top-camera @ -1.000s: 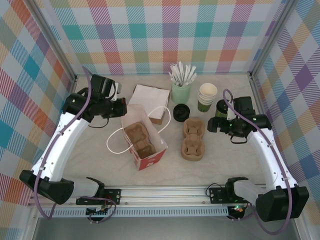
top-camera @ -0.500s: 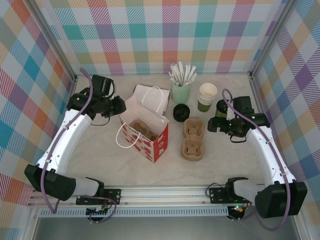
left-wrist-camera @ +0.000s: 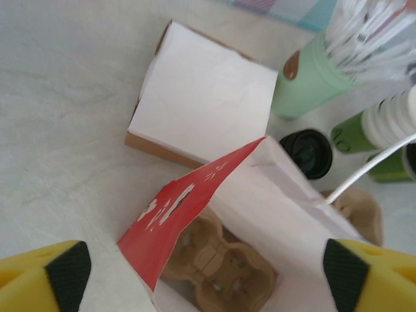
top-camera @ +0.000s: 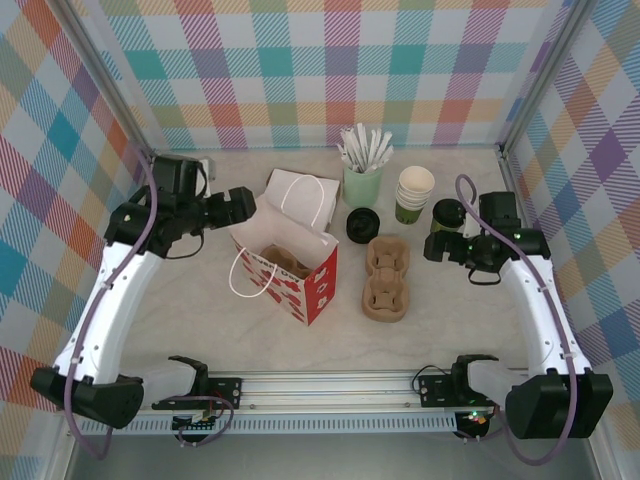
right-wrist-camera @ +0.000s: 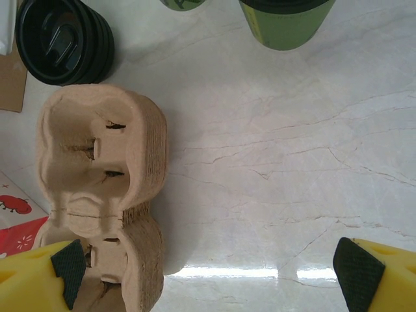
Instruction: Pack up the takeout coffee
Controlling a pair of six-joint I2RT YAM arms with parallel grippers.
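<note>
The takeout coffee [top-camera: 447,213], a dark-green cup with a black lid, stands at the right rear of the table; its lower part shows at the top edge of the right wrist view [right-wrist-camera: 286,23]. My right gripper [top-camera: 437,247] hovers open just in front of it, with bare table between its fingers [right-wrist-camera: 214,266]. A red-and-white paper bag [top-camera: 295,268] stands upright at centre-left with a brown cup carrier [left-wrist-camera: 218,263] inside. My left gripper [top-camera: 240,204] is open at the bag's rear-left corner, above its mouth [left-wrist-camera: 207,276], holding nothing.
A stack of brown cup carriers [top-camera: 385,278] lies right of the bag. Behind it are black lids [top-camera: 362,222], a mint cup of white sticks [top-camera: 362,182] and a stack of lidless green cups [top-camera: 413,193]. White napkins [top-camera: 298,190] lie behind the bag.
The bag went from lying tilted to standing upright. My left gripper opened, let go of it and drew back to the left. The right gripper shifted slightly, still open.
</note>
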